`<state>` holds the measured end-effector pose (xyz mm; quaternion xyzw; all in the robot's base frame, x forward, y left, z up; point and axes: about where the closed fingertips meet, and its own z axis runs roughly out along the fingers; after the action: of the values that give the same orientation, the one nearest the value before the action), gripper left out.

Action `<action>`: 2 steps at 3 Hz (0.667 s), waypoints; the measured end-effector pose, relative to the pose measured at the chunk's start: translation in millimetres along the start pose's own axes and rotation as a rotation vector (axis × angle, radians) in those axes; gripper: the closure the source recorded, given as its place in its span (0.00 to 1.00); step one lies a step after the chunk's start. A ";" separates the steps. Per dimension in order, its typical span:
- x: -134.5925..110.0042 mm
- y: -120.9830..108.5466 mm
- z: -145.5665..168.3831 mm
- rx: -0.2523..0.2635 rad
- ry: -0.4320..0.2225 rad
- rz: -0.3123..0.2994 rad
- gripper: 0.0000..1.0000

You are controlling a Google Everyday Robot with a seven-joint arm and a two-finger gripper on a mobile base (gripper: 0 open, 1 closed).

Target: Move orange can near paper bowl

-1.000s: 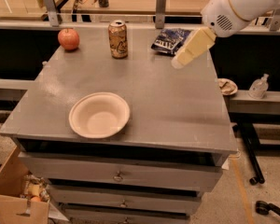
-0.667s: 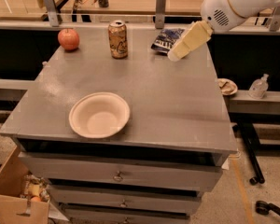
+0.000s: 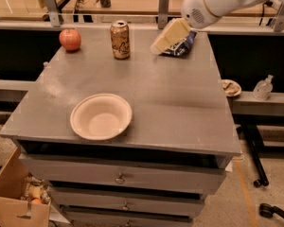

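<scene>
The orange can stands upright at the back of the grey table, left of centre. The paper bowl sits near the table's front left edge, well apart from the can. My gripper hangs from the white arm at the upper right, above the back of the table, a short way right of the can and not touching it. It holds nothing that I can see.
A red-orange apple lies at the back left corner. A dark blue snack bag lies at the back right, partly behind the gripper. A cardboard box stands on the floor at the lower left. Drawers sit under the tabletop.
My gripper has moved left and slightly back, from over the table's right side toward the can. The can, bowl and apple have not moved.
</scene>
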<state>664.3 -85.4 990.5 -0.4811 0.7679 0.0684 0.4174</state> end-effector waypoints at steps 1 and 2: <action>-31.8 -5.9 56.0 0.010 -0.043 -0.010 0.00; -49.4 -15.1 96.4 0.096 -0.051 0.018 0.00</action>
<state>741.1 -10.9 968.0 -0.4516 0.7638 0.0475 0.4586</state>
